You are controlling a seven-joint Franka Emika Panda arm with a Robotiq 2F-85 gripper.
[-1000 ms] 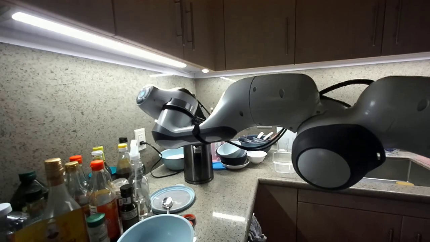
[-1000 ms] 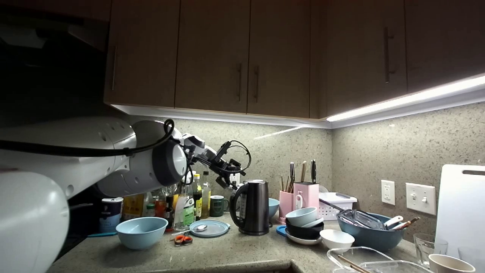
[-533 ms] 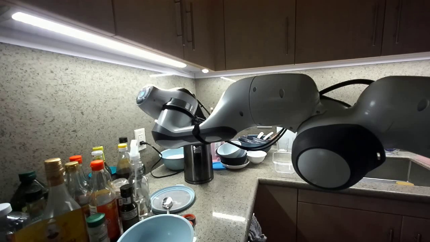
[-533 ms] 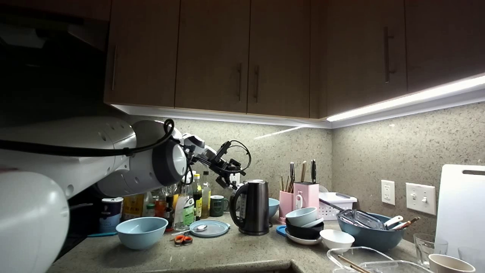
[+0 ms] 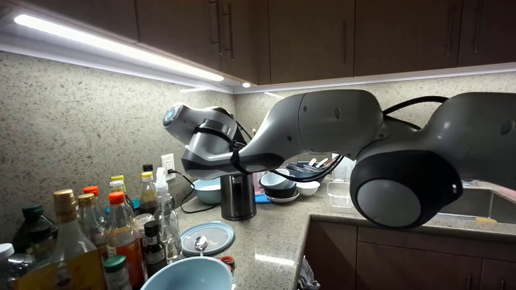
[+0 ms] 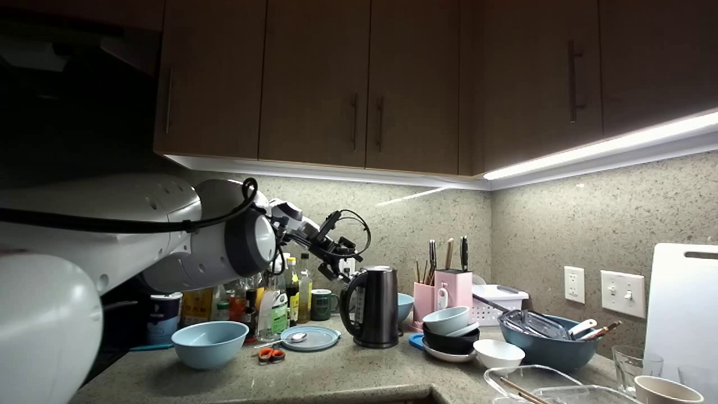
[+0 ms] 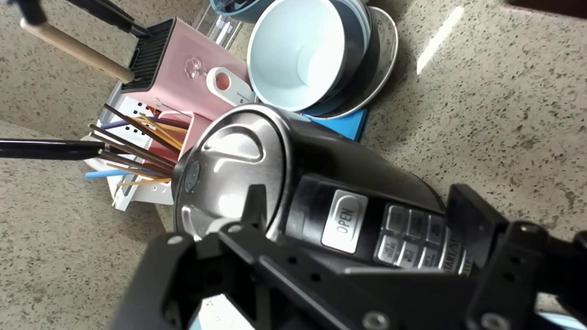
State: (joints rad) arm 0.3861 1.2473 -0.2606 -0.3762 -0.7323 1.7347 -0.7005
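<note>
A dark metal electric kettle (image 7: 238,169) stands upright on the counter, also seen in both exterior views as the kettle (image 6: 381,306) and the kettle (image 5: 238,197). In the wrist view my gripper (image 7: 360,201) is open, its fingers (image 7: 474,224) wide apart. Between them lie the kettle's OPEN button (image 7: 345,221) and several smaller control buttons (image 7: 410,238) on top of the handle. An exterior view has the gripper (image 6: 343,274) just above and beside the curved black handle (image 6: 349,306). Whether a finger touches the kettle, I cannot tell. The arm hides the gripper in an exterior view.
Behind the kettle are a pink knife block (image 6: 453,292), a chopstick holder (image 6: 423,300) and stacked bowls (image 6: 447,321). Bottles (image 5: 121,233) line the wall. Nearer are a blue lid (image 6: 320,339) with a spoon (image 6: 297,338), scissors (image 6: 271,355) and a blue bowl (image 6: 210,345).
The arm and gripper have sunk very slightly toward the kettle. The kettle and the other objects have not moved.
</note>
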